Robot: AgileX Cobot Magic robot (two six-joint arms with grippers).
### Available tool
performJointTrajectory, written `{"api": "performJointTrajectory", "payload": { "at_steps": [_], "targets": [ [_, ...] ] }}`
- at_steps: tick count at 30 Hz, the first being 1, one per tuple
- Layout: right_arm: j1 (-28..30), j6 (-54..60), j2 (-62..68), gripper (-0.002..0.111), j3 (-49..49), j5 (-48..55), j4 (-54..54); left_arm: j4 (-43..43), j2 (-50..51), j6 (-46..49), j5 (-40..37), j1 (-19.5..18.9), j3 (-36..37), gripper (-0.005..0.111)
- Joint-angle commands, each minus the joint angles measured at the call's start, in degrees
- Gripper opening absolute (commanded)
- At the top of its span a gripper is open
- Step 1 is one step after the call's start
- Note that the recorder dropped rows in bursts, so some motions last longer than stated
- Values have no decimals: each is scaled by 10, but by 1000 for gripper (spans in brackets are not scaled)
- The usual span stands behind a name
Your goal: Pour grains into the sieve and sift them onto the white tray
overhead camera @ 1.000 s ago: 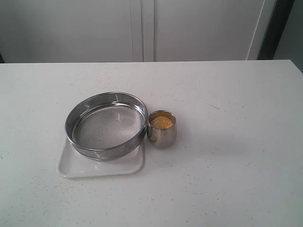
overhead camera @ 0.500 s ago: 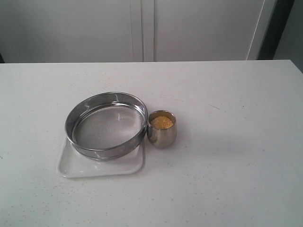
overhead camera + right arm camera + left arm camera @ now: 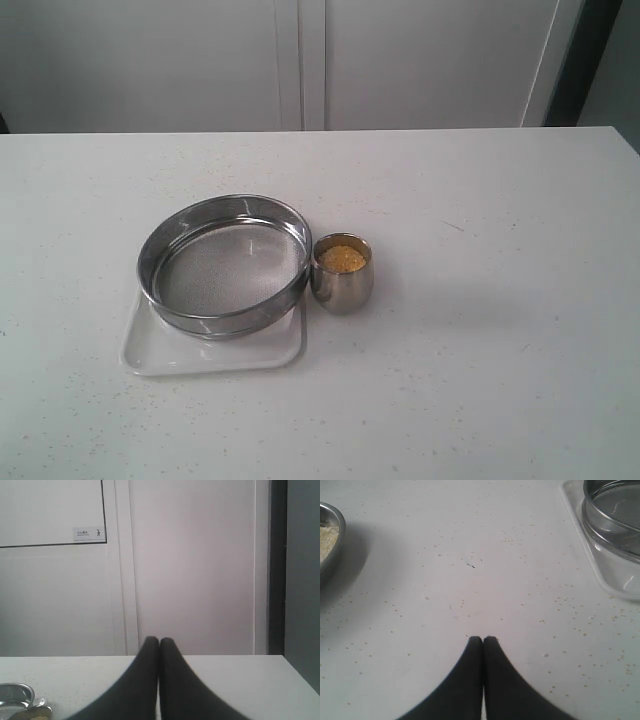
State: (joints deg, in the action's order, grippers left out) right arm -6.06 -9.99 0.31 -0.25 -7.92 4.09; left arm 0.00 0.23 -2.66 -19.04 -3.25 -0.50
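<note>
Exterior view: white tray (image 3: 205, 356) mostly under the sieve (image 3: 225, 265).

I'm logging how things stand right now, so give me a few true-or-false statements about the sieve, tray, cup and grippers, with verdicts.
1. The sieve rests on the white tray. True.
2. The sieve already holds grains. False: its mesh is bare, and the grains are in the steel cup.
3. The steel cup lies tipped over. False: it stands upright, close beside the sieve.
4. The left gripper and the right gripper are both shut and hold nothing. True.
</note>
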Motion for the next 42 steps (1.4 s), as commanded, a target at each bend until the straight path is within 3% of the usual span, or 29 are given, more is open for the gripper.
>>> {"api": "performJointTrajectory", "payload": {
  "at_steps": [1,14,21,42],
  "targets": [
    [-2,-3,-3,0,3,-12,3,-3,-2,0,-5,0,5,0],
    [-2,14,-3,0,-37,-8,3,-3,-2,0,-5,0,5,0],
    [-2,15,100,0,-99,-20,12,-3,-2,0,-5,0,5,0],
    [-2,48,546,0,-139,-347,47,-3,-2,0,-5,0,5,0]
  ]
}}
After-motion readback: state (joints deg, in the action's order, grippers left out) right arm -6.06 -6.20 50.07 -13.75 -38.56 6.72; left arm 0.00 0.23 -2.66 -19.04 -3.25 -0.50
